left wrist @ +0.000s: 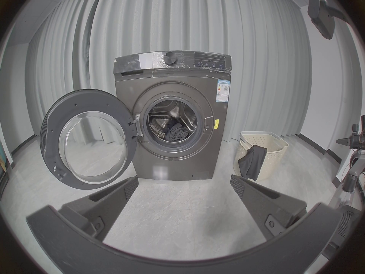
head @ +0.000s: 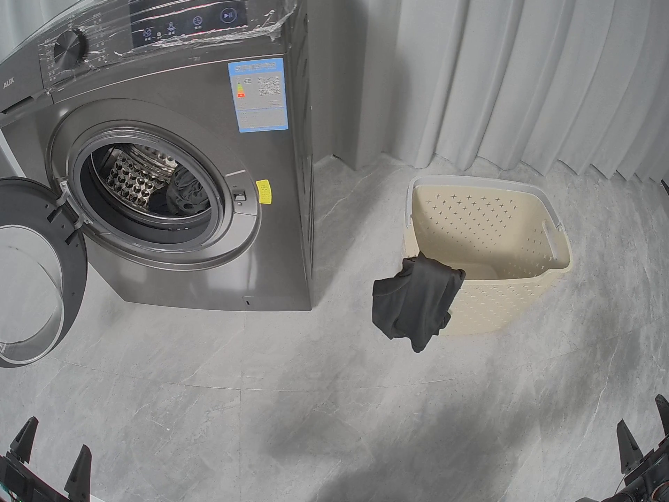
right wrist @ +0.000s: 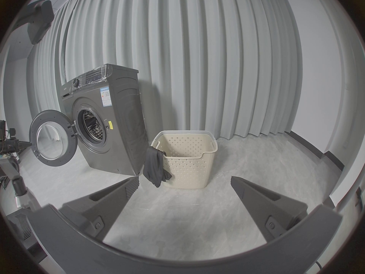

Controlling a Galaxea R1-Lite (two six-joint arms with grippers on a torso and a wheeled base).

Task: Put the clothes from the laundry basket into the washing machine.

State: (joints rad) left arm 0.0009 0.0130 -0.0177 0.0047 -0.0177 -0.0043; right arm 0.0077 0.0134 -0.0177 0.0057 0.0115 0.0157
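Observation:
A grey front-loading washing machine (head: 195, 196) stands at the left with its round door (head: 31, 273) swung wide. A dark garment (head: 187, 191) lies inside the drum (left wrist: 173, 124). To its right sits a cream laundry basket (head: 488, 252) with a dark cloth (head: 414, 301) draped over its near-left rim, hanging outside. My left gripper (head: 52, 454) is open at the lower left, far from the machine, holding nothing. My right gripper (head: 644, 430) is open at the lower right, well short of the basket (right wrist: 188, 158), nothing between its fingers (right wrist: 266, 206).
White curtains (head: 502, 64) hang along the back wall behind the machine and basket. Grey tiled floor (head: 313, 399) lies bare between the grippers and both objects. The open door (left wrist: 89, 139) juts out at the machine's left.

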